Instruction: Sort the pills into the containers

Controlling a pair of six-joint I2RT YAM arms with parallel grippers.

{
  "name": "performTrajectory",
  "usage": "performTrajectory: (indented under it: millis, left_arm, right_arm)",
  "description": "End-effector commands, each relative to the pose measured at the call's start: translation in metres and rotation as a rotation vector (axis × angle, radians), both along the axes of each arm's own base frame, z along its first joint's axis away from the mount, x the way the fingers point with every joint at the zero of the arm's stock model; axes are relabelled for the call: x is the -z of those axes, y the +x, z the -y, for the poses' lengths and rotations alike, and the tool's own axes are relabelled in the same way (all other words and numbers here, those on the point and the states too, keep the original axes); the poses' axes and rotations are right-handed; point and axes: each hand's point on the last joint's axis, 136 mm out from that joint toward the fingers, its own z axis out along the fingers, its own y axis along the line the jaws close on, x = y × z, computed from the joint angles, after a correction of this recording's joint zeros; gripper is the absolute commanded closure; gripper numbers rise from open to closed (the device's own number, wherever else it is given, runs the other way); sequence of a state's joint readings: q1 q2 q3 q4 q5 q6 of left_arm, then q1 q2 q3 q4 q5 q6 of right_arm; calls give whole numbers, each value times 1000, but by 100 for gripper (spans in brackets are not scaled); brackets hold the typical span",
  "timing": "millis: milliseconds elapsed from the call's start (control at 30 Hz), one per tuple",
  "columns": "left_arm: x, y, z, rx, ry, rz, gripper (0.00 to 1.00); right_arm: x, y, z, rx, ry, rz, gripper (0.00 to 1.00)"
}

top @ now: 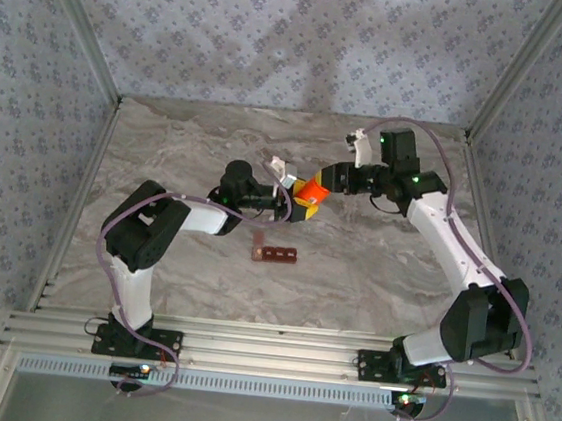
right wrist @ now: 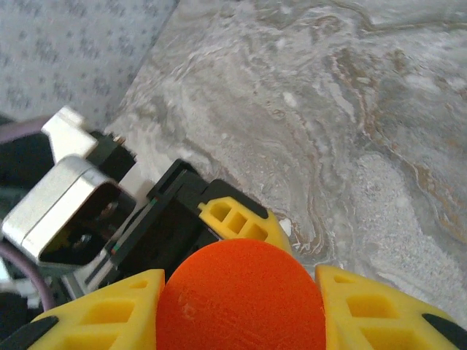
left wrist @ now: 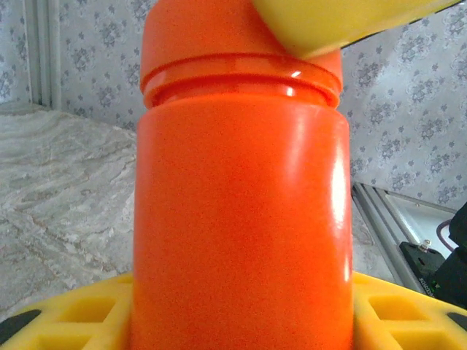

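An orange bottle (top: 311,191) is held in the air above the middle of the table, between both arms. My left gripper (top: 297,200) is shut on its body (left wrist: 241,219), with yellow fingers (left wrist: 66,317) on either side at the bottom of the left wrist view. My right gripper (top: 324,186) is shut on the bottle's orange cap (right wrist: 241,299), whose round top sits between its yellow fingers (right wrist: 379,306). The containers (top: 274,254), a dark red-brown strip of cells, lie flat on the table below the bottle. The pills are out of view.
The marble table (top: 375,271) is boxed in by patterned walls on three sides, with an aluminium rail (top: 266,355) along the near edge. In the right wrist view, the left gripper's yellow finger (right wrist: 237,219) and black body lie just beyond the cap.
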State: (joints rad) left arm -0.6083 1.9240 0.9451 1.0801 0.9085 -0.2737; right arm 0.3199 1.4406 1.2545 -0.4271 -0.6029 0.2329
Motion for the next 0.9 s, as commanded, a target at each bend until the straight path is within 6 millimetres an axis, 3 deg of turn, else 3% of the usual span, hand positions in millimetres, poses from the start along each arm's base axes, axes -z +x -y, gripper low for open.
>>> performTrajectory:
  millis: [0, 100, 233, 500, 667, 867]
  left_arm:
    - [-43, -11, 2, 27, -95, 166, 100]
    - [-42, -10, 2, 22, -94, 166, 100]
    - [-41, -8, 2, 13, -92, 165, 100]
    - [-39, -6, 3, 7, -90, 162, 100]
    - [-39, -8, 3, 14, -88, 162, 100]
    - [-39, -10, 1, 27, -85, 160, 100]
  right_arm:
    - [20, -3, -1, 201, 76, -166, 73]
    - [33, -8, 2, 334, 70, -214, 74]
    - [35, -15, -2, 410, 60, -209, 74]
    - [22, -17, -11, 410, 39, -159, 72]
    - [-1, -14, -13, 305, -14, -56, 56]
    - [-48, -11, 5, 247, -10, 60, 28]
